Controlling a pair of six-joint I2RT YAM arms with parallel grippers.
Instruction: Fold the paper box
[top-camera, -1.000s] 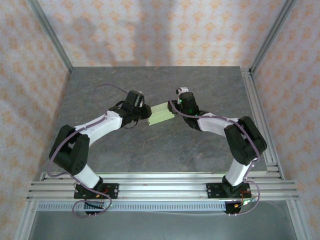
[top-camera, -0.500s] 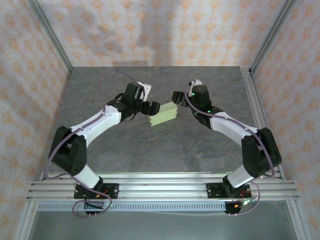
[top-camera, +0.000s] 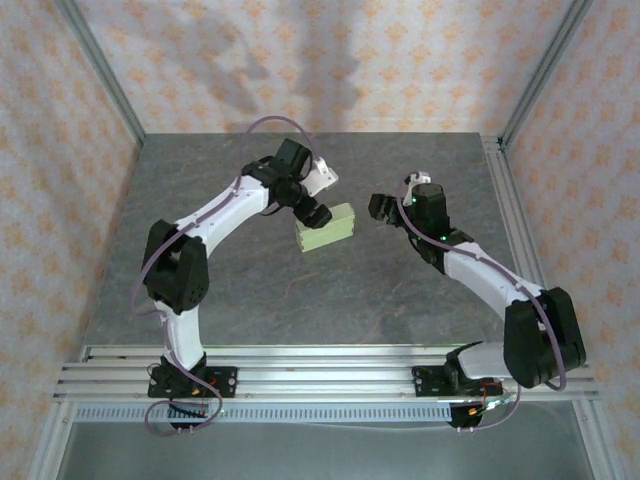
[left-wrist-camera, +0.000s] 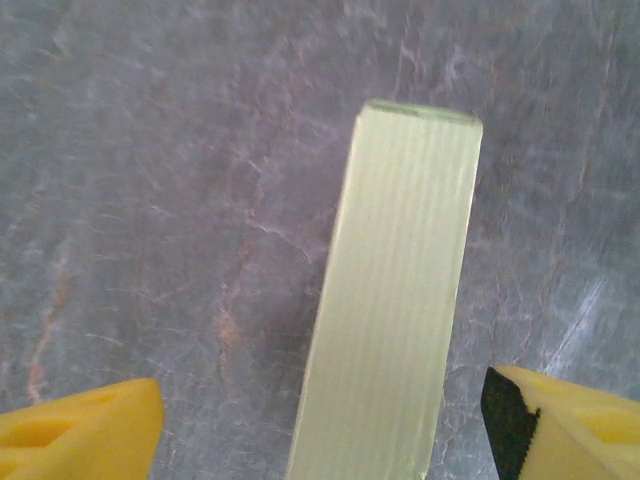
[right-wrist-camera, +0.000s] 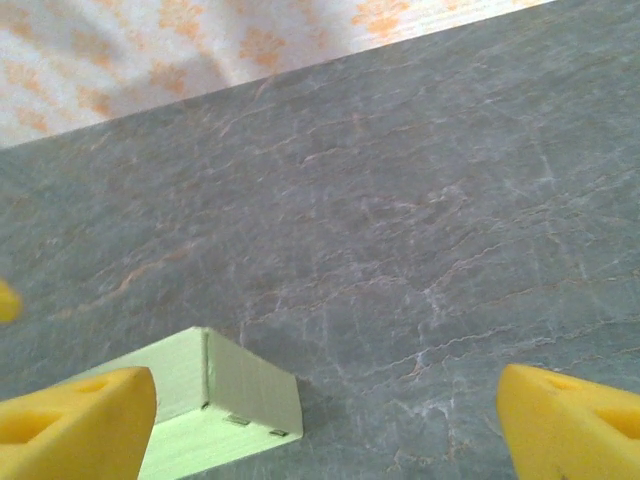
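The paper box (top-camera: 328, 229) is a small closed pale-green rectangular box lying on the grey stone table (top-camera: 300, 300), slightly angled. My left gripper (top-camera: 317, 213) hovers over its left end, pointing down. In the left wrist view the box (left-wrist-camera: 400, 300) runs up between the open yellow fingers (left-wrist-camera: 85, 432), clear of both. My right gripper (top-camera: 381, 207) is open, a short way to the box's right. From the right wrist the box (right-wrist-camera: 245, 385) lies low left, beside the left finger (right-wrist-camera: 75, 420), its end face showing two small tab slots.
Patterned walls and aluminium posts (top-camera: 100, 70) enclose the table on three sides. A rail (top-camera: 515, 230) runs along the right edge and a rail frame (top-camera: 320, 365) across the front. Bare table lies in front of and behind the box.
Both grippers have let go of the box and drawn back. The left arm swung up and over it; the right gripper retreated to the right. The box has barely shifted.
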